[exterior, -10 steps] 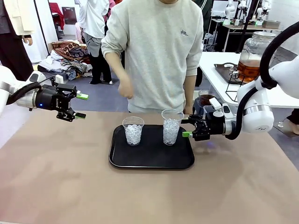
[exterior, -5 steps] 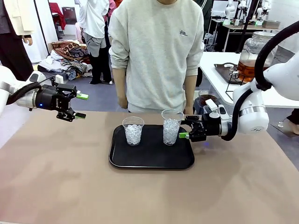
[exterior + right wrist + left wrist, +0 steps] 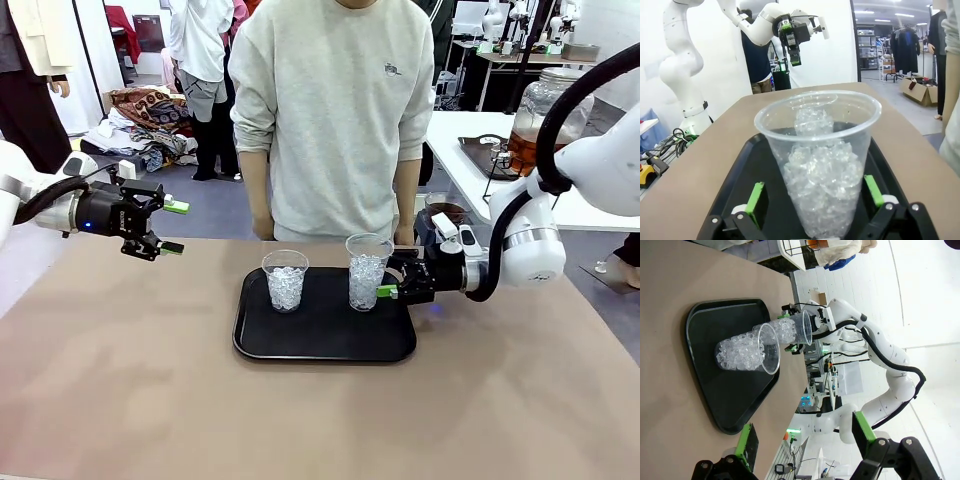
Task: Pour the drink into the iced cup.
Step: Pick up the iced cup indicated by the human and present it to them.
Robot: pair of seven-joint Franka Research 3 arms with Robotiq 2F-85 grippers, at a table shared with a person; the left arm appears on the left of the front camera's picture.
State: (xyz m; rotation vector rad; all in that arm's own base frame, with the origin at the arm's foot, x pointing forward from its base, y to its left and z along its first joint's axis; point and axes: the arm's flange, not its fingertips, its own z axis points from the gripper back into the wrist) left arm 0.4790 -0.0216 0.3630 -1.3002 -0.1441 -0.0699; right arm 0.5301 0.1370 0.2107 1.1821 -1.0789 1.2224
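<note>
Ice fills the clear iced cup (image 3: 822,165), which stands straight ahead of the right gripper (image 3: 815,197), its lower half between the two green pads (image 3: 756,201). The jaws are spread wide, a gap on each side, gripping nothing. Beneath cup and fingertips lies the black tray (image 3: 320,340), and a second iced cup (image 3: 285,280) stands beyond the first, farther from that gripper. The drink (image 3: 522,150) (amber, in a glass dispenser jar) sits well behind the right wrist on a side table. The left gripper (image 3: 172,228) hangs well apart from the tray, jaws open and empty. A person (image 3: 340,110) stands at the far edge.
</note>
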